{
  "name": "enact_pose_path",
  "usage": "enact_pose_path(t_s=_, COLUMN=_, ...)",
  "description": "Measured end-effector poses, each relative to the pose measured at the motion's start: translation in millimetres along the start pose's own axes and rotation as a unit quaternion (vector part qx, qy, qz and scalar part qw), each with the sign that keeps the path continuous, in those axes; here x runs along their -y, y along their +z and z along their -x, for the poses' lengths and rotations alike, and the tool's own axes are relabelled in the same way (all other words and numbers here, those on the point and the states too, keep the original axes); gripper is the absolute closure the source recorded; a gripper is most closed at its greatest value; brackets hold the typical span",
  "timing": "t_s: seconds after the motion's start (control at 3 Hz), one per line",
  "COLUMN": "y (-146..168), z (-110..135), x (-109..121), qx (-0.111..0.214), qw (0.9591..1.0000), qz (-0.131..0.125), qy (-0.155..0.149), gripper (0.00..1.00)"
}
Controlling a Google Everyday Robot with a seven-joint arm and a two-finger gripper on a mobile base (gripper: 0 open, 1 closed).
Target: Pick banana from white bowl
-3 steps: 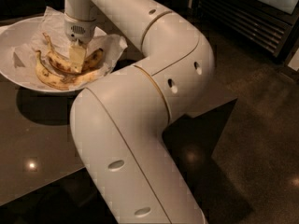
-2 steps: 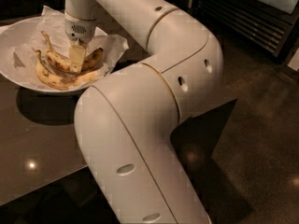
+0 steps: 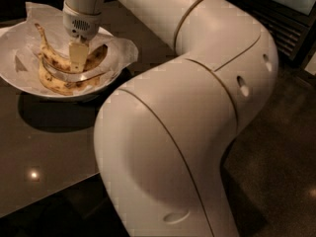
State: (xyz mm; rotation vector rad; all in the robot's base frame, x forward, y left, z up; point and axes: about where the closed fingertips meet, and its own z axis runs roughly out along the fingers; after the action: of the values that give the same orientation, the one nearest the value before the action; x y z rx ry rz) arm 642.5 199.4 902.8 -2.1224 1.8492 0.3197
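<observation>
- The elbow has swung nearer, but the gripper (image 3: 78,57) stays low in the white bowl (image 3: 14,77) on the worktop (image 3: 49,147).
- The banana (image 3: 56,62) is just being lifted; the jaws are clamped on it.

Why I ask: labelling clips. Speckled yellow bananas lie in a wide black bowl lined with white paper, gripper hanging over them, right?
No: the camera view shows the wide shallow bowl is white, not black. The gripper does hang over speckled yellow bananas on white paper.
</observation>
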Motion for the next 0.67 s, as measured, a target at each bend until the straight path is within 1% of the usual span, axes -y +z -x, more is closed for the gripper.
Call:
enact_pose_path(t_s=0.33, y=-26.9, z=15.4, x=-21.1, qx=-0.005, qw=0.9994, qz=-0.024, qy=-0.022, gripper=1.0)
enact_pose_path(t_s=0.67, y=-28.3, z=15.4, x=-21.6, qx=-0.004, qw=0.9994, qz=-0.025, qy=-0.023, gripper=1.0)
